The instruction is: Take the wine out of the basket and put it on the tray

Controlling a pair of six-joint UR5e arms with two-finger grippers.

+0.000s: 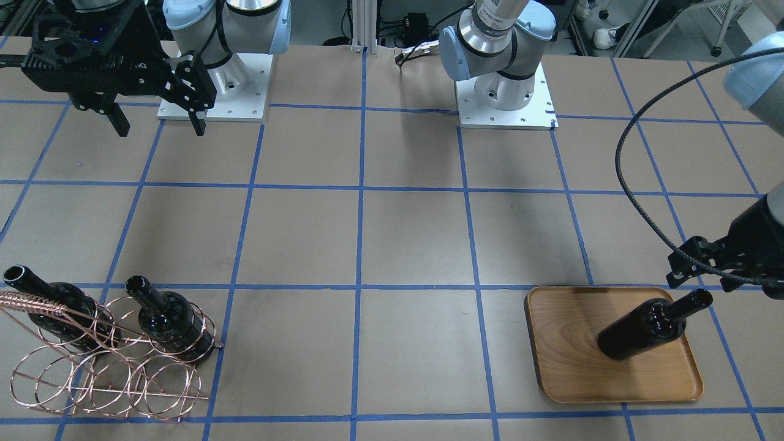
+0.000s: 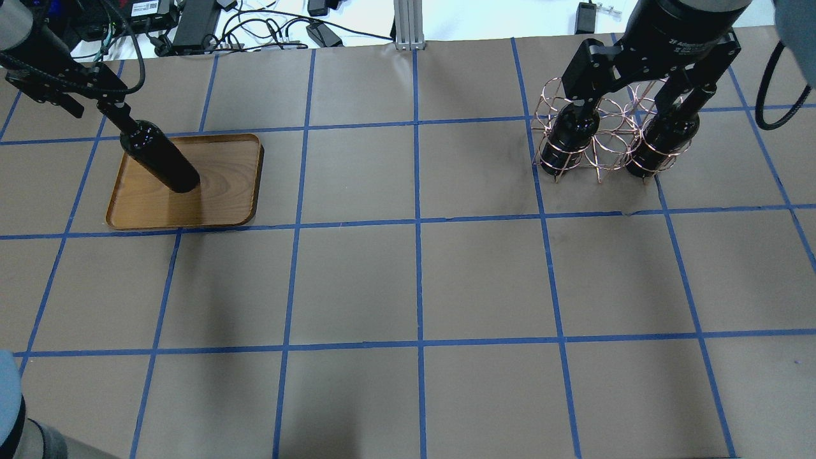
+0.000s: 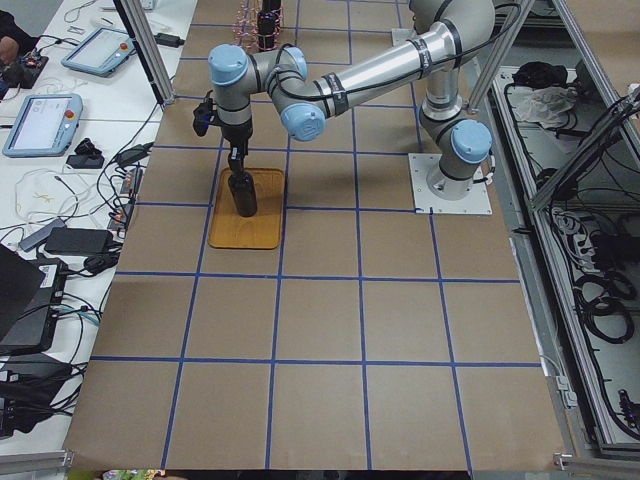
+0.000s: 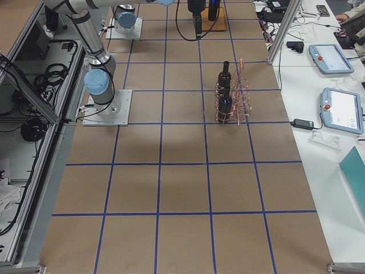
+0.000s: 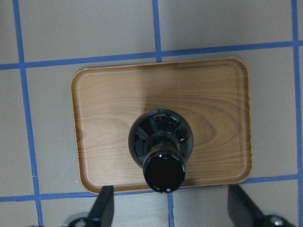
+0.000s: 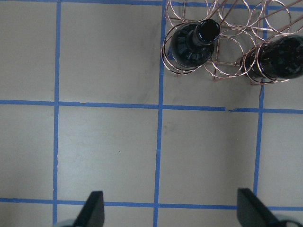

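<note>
One wine bottle (image 1: pixel 649 327) stands upright on the wooden tray (image 1: pixel 569 367), near its middle; both also show in the overhead view, bottle (image 2: pixel 159 159) and tray (image 2: pixel 223 185). My left gripper (image 1: pixel 701 278) is open just above the bottle's lip; in the left wrist view its fingers stand wide on either side of the neck (image 5: pixel 163 172) without touching. My right gripper (image 1: pixel 159 125) is open and empty, high over the table beside the copper wire basket (image 2: pixel 605 137). Two more bottles (image 2: pixel 567 137) (image 2: pixel 660 143) stand in the basket's hoops.
The table is brown paper with a blue tape grid (image 2: pixel 417 223). The arm bases (image 1: pixel 505 92) (image 1: pixel 214 86) stand on white plates at the robot's side. A black cable (image 1: pixel 631 177) loops from the left arm. The basket's twisted handle (image 1: pixel 30 303) sticks up.
</note>
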